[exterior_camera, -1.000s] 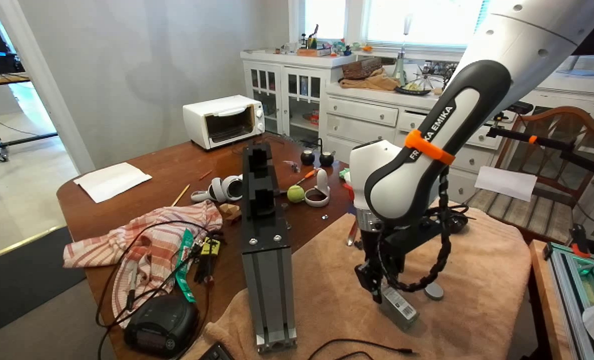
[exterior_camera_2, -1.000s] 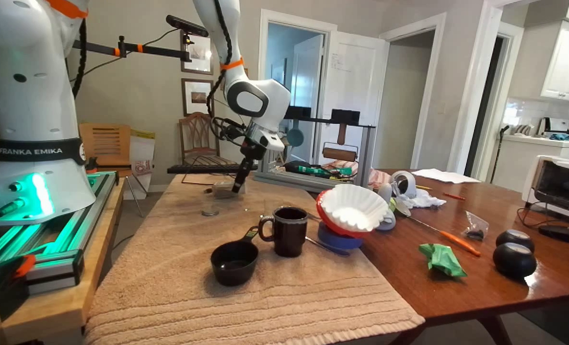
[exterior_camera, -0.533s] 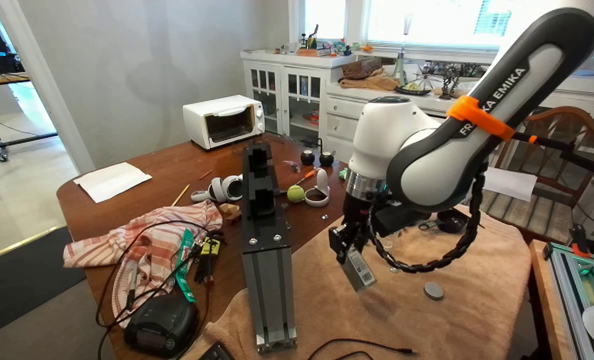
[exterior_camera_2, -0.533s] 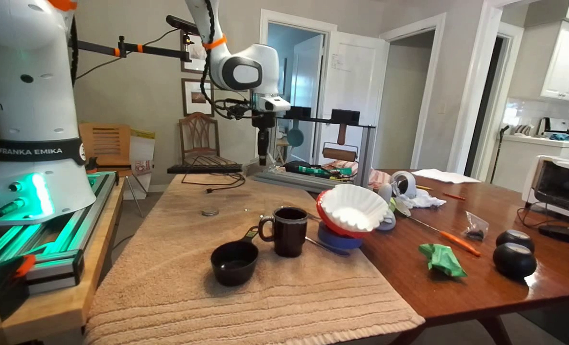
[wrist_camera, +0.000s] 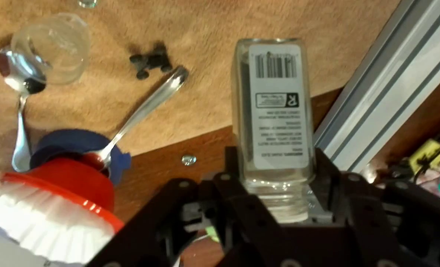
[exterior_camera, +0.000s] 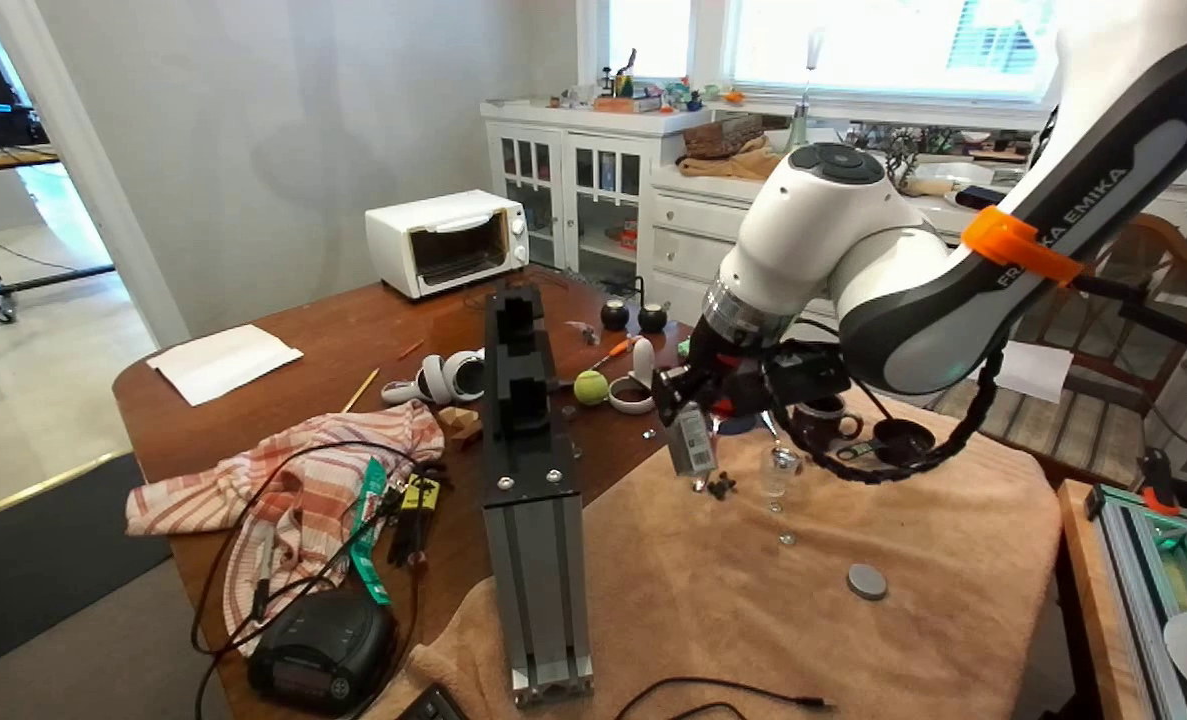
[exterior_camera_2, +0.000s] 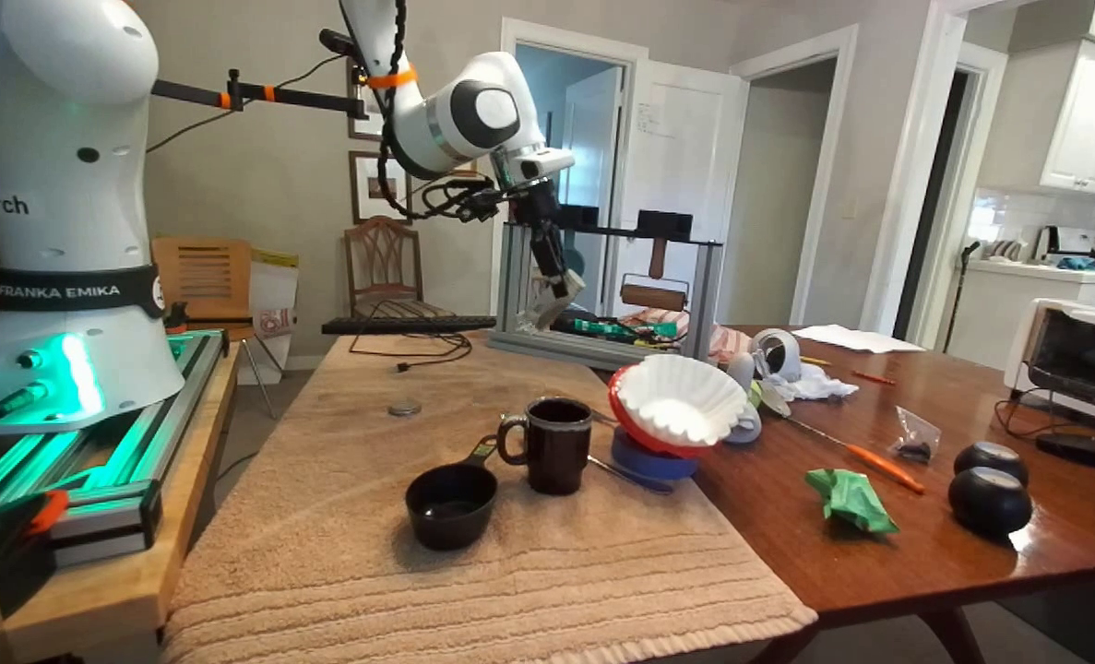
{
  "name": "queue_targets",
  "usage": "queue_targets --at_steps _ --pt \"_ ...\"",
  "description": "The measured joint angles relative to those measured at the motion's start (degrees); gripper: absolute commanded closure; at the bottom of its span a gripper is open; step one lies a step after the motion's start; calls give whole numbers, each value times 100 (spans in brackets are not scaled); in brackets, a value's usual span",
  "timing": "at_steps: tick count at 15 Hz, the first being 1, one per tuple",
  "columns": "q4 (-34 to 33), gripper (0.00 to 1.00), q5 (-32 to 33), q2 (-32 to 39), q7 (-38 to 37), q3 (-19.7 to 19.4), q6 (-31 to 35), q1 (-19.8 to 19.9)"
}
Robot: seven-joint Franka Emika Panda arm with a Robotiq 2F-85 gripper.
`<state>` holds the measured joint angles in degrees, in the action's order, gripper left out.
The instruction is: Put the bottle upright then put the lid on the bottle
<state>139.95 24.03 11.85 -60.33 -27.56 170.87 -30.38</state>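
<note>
Both the bottle (exterior_camera: 692,442) and the gripper (exterior_camera: 684,404) have moved since half a second ago: in an exterior view they have gone up and away from the lid (exterior_camera: 867,581), and the bottle, more slanted then, now hangs nearer to upright with a slight lean. The jaws pinch it near its neck end, and it looks to be off the tan cloth (exterior_camera: 733,620). The lid lies flat on the cloth where it lay, well apart from the bottle. So the pick-up seems done; setting the bottle on its base, letting go and fitting the lid are left. The dark mug (exterior_camera: 823,420), hidden by the arm (exterior_camera: 883,272) half a second ago, now shows.

In an exterior view the gripper, vertical half a second ago, now slants, with the metal frame (exterior_camera_2: 602,354) behind it. The bottle (exterior_camera_2: 545,308) is hard to make out there, but seems to lean. The lid (exterior_camera_2: 405,407) has not moved.

In the wrist view the bottle (wrist_camera: 273,107) is clasped between the fingers (wrist_camera: 231,160), neck toward the gripper and base pointing away. The neck looks bare, with no lid on it. Judging by the lean, the first half of the task is only part done.
</note>
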Motion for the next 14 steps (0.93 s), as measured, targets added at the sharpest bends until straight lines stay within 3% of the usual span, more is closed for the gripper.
queue_targets --at_steps 2,7,8,11,12,14 --pt "-183 76 558 134 -723 -829 2 -626" --pt "-266 76 1448 564 -2508 -1768 -8 -2035" --pt "-262 51 1471 639 -2689 -1816 -28 -2224" --pt "-147 51 1426 661 -2751 -1663 -39 -2365" --pt "-132 76 1426 659 -2751 -1661 -39 -2366" --pt "-147 76 1486 671 -2794 -1752 -60 -2412"
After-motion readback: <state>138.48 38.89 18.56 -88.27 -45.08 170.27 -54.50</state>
